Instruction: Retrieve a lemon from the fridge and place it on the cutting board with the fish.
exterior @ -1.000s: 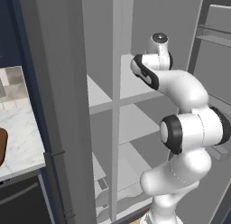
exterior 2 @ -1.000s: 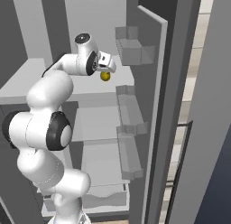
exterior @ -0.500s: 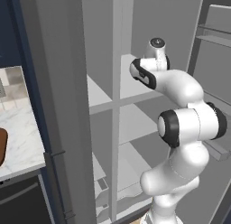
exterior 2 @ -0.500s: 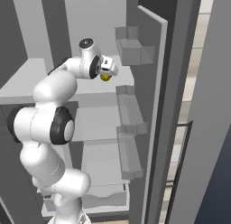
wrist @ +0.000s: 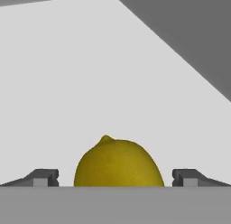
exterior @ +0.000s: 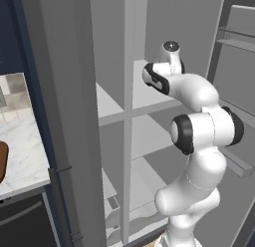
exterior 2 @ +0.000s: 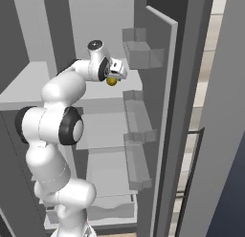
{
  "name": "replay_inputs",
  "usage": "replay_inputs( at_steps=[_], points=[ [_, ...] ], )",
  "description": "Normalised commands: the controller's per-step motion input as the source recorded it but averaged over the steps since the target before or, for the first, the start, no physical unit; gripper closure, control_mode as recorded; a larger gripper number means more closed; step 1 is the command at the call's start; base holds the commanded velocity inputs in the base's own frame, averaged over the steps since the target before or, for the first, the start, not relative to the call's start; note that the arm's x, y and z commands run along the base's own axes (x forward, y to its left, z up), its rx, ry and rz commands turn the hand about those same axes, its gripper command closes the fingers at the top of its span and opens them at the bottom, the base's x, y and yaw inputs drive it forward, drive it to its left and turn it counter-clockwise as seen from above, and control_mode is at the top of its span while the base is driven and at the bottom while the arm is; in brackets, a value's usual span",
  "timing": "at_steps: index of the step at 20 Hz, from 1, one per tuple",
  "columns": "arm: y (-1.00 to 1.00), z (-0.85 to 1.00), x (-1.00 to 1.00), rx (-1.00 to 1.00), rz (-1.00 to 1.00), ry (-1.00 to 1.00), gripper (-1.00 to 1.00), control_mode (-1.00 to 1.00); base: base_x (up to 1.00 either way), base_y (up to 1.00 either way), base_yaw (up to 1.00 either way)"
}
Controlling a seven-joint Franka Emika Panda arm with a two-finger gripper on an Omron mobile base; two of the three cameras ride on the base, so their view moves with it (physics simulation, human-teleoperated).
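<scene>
Since a second ago the arm has reached deeper into the fridge (exterior 2: 158, 112), bringing the gripper (wrist: 115, 178) in over the lemon (wrist: 118, 163); the base views have not shifted. The jaws stand spread wide, one finger (wrist: 43, 177) on each side of the lemon with a clear gap to both, so nothing is pinched. The lemon sits on an upper pale grey shelf (wrist: 90, 83), just under the hand in the right base view, near the shelf's front edge. Door racks (exterior 2: 136, 52) hang on the open right door beside it. At the far left, a sliver of the board (exterior: 2, 161) lies on the marble counter (exterior: 25, 146).
</scene>
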Motion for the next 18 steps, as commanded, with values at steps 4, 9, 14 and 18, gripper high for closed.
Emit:
replay_inputs(
  at_steps=[4,9,14,18],
  points=[
    [0.0,0.0,0.04,0.0,0.0,0.0,-1.0,-1.0,0.0,0.0,0.0],
    [0.0,0.0,0.0,0.0,0.0,0.04,-1.0,-1.0,0.0,0.0,0.0],
    [0.0,-0.02,0.0,0.0,0.0,0.07,-1.0,-1.0,0.0,0.0,0.0],
    [0.0,-0.06,0.0,0.0,0.0,0.07,-1.0,-1.0,0.0,0.0,0.0]
  ],
)
